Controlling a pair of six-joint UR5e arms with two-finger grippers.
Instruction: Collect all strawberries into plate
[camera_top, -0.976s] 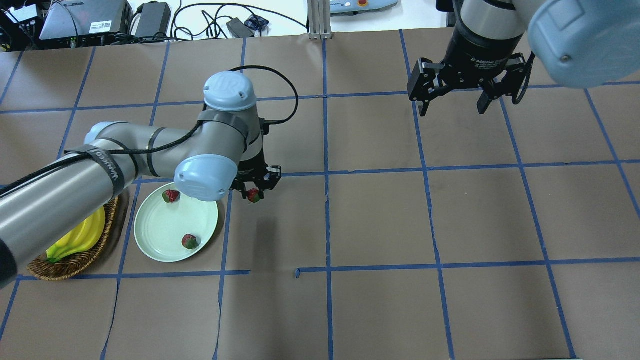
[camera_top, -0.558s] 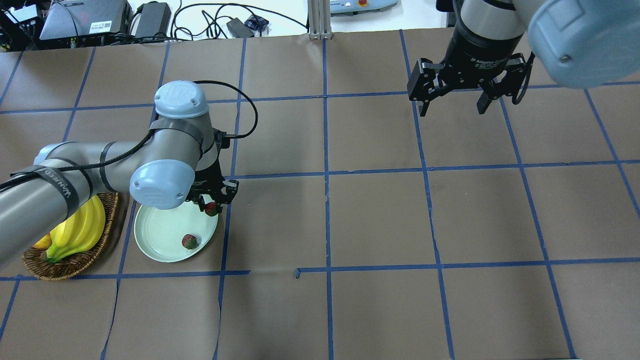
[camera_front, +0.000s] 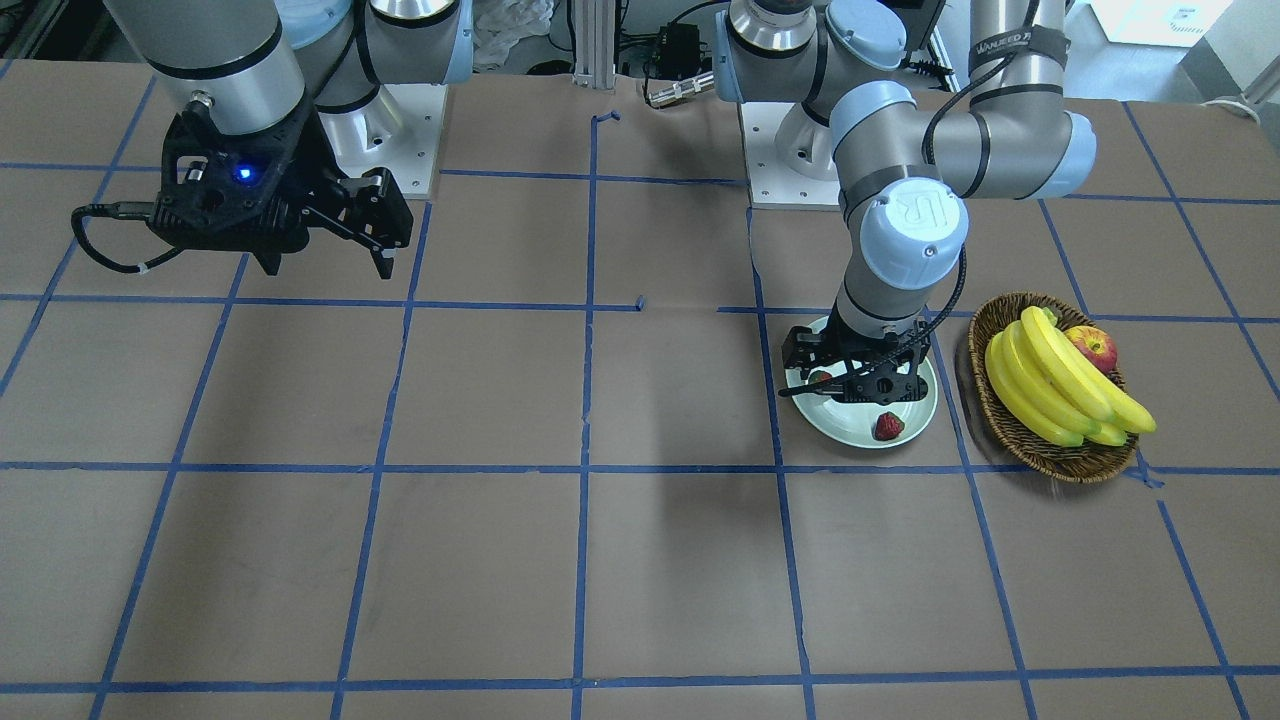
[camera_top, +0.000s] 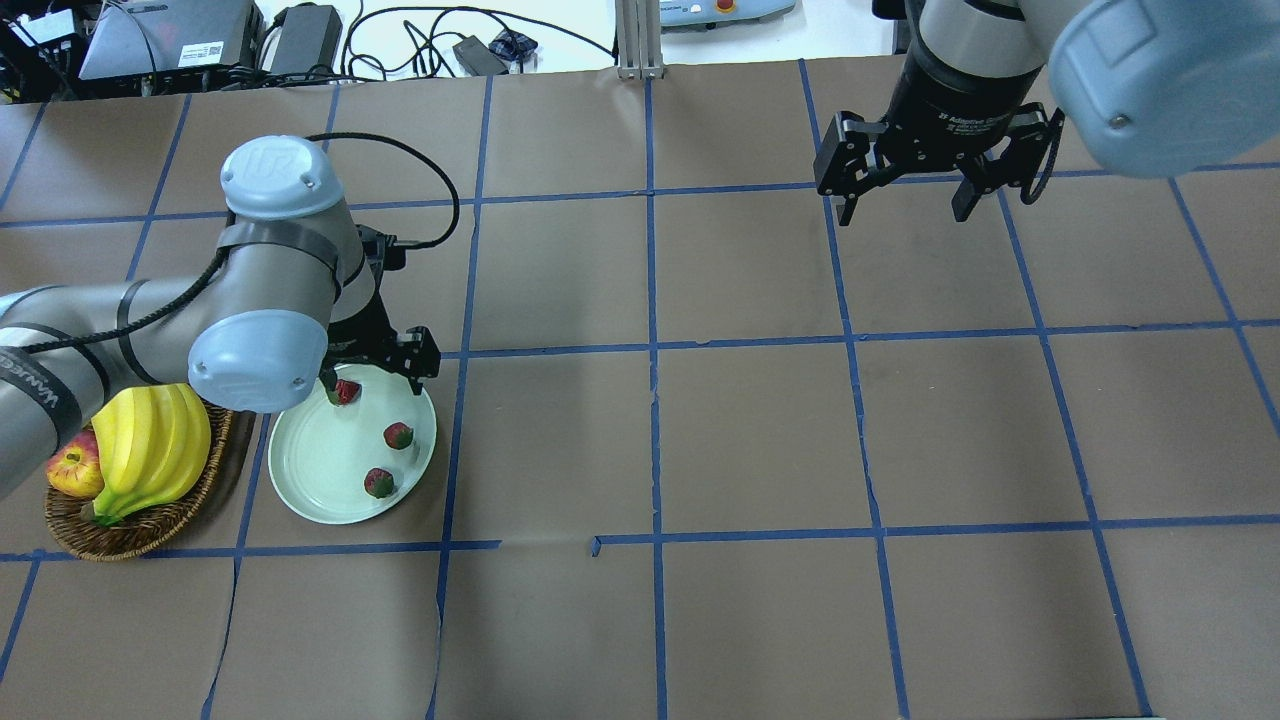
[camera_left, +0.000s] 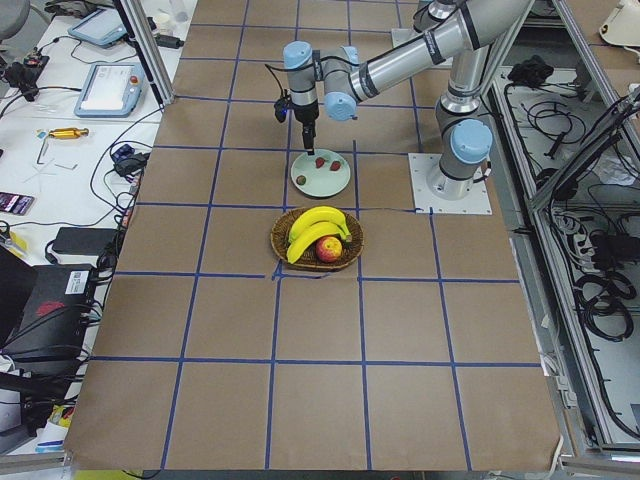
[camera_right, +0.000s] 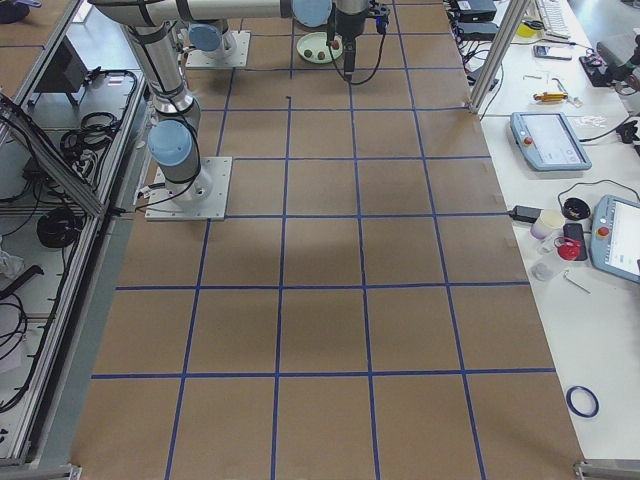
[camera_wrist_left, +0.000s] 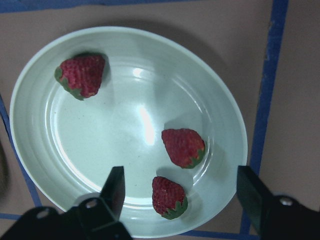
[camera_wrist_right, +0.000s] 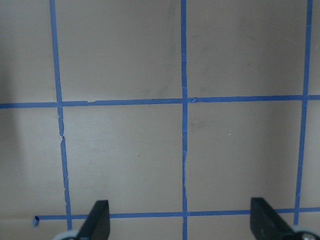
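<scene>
Left gripper (camera_wrist_left: 181, 172) hangs open and empty just above the plate (camera_wrist_left: 125, 120), where all three strawberries (camera_wrist_left: 183, 146) lie apart; right gripper (camera_top: 905, 195), also open, hovers well away over the table (camera_top: 760, 440); collecting looks finished, so the next move is likely only lifting the left arm clear.

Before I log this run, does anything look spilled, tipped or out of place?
Nothing stands out. All three strawberries lie inside the plate, and the left gripper hangs open above it, empty.
</scene>
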